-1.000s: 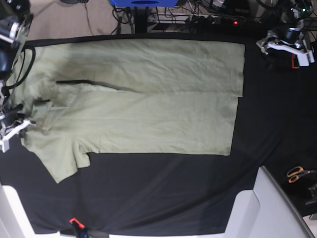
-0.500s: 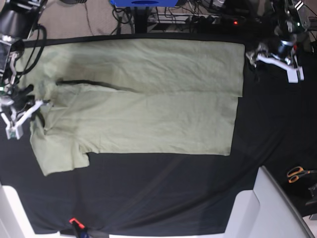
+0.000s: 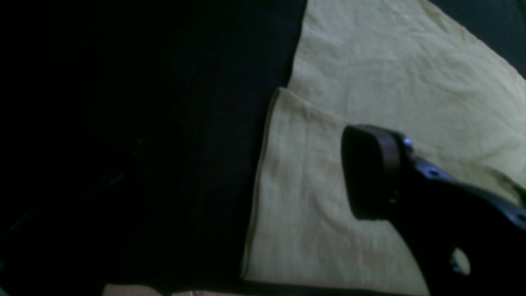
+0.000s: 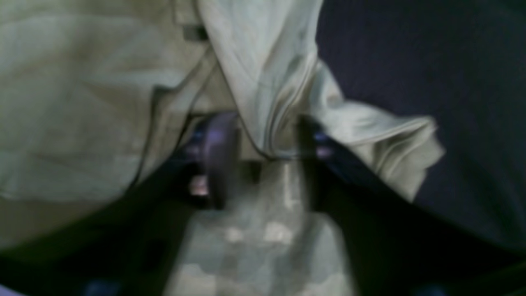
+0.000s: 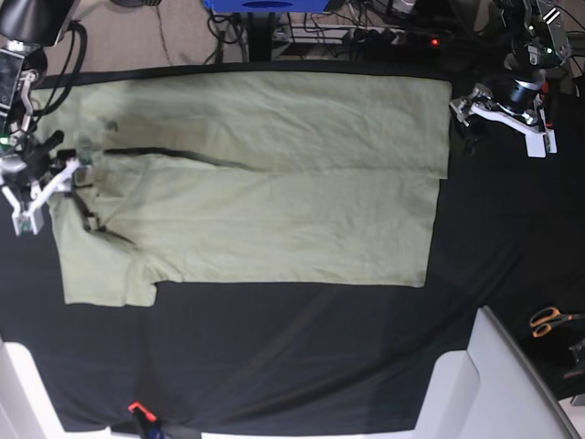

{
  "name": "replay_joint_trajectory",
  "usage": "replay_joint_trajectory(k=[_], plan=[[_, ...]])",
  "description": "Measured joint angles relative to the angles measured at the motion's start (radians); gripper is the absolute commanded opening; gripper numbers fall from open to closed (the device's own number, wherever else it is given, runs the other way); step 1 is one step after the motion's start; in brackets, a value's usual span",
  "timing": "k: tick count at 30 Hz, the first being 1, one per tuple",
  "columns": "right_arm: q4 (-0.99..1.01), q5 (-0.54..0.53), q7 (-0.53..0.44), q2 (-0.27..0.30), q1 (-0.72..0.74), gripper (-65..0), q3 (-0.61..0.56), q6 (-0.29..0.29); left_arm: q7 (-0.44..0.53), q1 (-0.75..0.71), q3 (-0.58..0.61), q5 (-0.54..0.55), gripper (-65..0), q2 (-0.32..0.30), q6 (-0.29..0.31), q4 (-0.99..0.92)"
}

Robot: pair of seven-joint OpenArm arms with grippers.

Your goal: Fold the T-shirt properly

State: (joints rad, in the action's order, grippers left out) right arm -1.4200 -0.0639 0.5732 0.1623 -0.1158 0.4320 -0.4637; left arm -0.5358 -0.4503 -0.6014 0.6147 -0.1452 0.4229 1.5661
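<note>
Since half a second ago the sleeve at the far left has dropped flatter, and my right end effector (image 5: 37,178) has carried its pinch of cloth further up the left side; the left end effector (image 5: 498,108) has crept in towards the hem corner.

Farthest from me, the black worktop (image 5: 302,357) lies bare and wide below the T-shirt (image 5: 274,183), so any fold away from me has room. Orange scissors (image 5: 548,320) sit well off at the far right, out of the way.

At the left, my right end effector is opening on a bunched fold near the neck and sleeve. I judge the chief risk is here: it is letting go of several layers, so pulling away early could drag the flat body askew or rumple the shoulder. The cloth's left edge sits near the worktop's left edge, so room is scant.

At the near right, the wrist view shows only one pad (image 3: 370,172) above the hem, but that end effector is released. The near hem runs close to the worktop's near edge, where a slip could push cloth over.
</note>
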Motion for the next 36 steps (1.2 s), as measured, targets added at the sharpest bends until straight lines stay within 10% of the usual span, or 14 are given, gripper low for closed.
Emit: replay_joint_trajectory(k=[16, 31, 36], plan=[[0.328, 0.007, 0.264, 0.12, 0.387, -28.7, 0.024, 0.0, 0.0, -0.001, -0.006, 0.0, -7.2, -0.002, 0.0, -0.04], [0.558, -0.002, 0.257, 0.124, 0.456, -29.0, -0.009, 0.003, 0.0, -0.002, -0.006, 0.0, -7.2, -0.002, 0.0, -0.04], [0.564, 0.001, 0.221, 0.124, 0.461, -54.8, -0.011, 0.004, 0.0, -0.002, -0.006, 0.0, -7.2, -0.002, 0.0, -0.04]])
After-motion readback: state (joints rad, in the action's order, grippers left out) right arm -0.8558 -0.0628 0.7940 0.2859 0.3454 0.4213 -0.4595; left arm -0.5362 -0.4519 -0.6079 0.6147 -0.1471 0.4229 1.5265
